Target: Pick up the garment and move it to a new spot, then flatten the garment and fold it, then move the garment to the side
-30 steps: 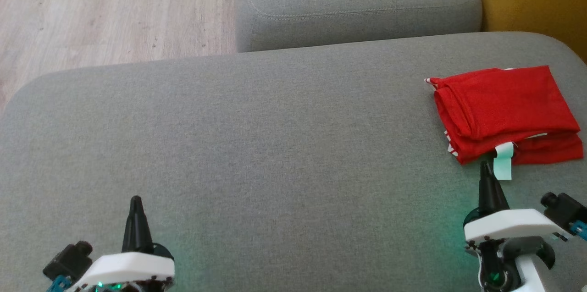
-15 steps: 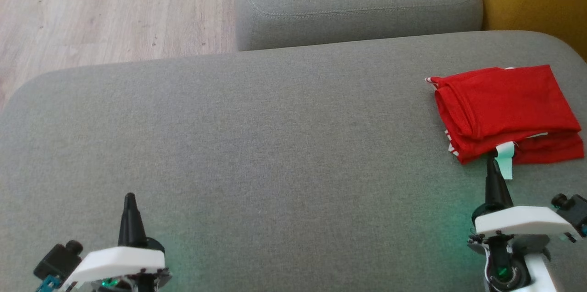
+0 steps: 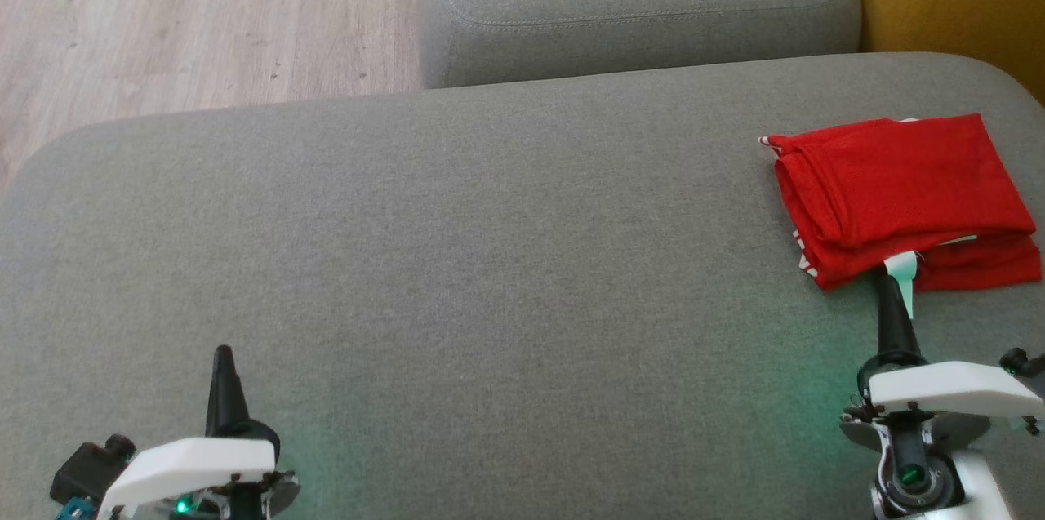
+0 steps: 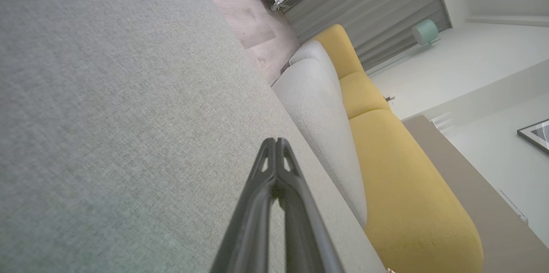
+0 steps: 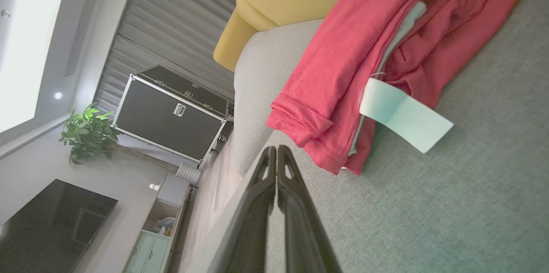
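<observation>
I am holding my right gripper (image 3: 886, 285) closed and empty. The folded red garment (image 3: 898, 185) is lying just ahead of its tips on the grey cushion (image 3: 490, 242). My left gripper (image 3: 222, 357), also closed and empty, is pointing forward well apart from the garment.

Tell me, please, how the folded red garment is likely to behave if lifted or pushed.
The red garment looks thin and limp, so lifted by one edge it would probably unfold. Pushed, its loose layers may slide apart.

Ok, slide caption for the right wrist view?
Shut right pincer near folded red garment, pale tag sticking out, on grey sofa cushion.
</observation>
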`<state>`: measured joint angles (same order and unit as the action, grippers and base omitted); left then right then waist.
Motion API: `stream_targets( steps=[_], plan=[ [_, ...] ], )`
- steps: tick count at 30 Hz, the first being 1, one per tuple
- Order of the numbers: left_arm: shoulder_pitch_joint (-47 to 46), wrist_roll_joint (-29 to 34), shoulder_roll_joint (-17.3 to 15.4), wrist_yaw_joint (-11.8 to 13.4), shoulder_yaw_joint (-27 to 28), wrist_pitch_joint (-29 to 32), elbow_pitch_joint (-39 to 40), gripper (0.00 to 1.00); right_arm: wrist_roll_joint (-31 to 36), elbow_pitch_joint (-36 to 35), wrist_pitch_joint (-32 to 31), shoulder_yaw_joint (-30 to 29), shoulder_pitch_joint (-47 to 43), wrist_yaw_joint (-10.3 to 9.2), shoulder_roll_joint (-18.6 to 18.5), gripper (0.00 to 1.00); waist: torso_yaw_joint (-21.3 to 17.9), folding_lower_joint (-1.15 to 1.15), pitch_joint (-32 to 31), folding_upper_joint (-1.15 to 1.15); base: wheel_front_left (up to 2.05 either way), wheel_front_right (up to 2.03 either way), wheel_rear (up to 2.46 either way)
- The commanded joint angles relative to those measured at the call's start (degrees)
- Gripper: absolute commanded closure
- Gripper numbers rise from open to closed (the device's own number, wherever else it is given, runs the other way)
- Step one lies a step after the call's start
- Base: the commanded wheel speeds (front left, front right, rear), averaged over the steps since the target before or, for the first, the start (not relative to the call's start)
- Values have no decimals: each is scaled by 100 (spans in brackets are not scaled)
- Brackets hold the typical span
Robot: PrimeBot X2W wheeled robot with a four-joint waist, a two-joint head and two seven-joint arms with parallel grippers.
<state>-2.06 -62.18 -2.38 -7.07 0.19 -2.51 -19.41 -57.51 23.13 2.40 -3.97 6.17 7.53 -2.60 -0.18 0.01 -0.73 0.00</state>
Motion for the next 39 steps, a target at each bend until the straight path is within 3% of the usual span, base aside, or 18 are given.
stream_targets(
  steps=[1, 39],
  plan=[
    [-308, -128, -30, -24, 174, 37, 220, 100, -165, -243, -46, 51, 124, -3, -21, 100, 1, 0, 2, 0, 0, 0, 0],
    [-387, -2262, -45, -37, 515, 679, 453, 100, -2619, -739, -673, -177, 33, -4, -26, 100, 13, 0, 68, 0, 0, 0, 0]
  ],
)
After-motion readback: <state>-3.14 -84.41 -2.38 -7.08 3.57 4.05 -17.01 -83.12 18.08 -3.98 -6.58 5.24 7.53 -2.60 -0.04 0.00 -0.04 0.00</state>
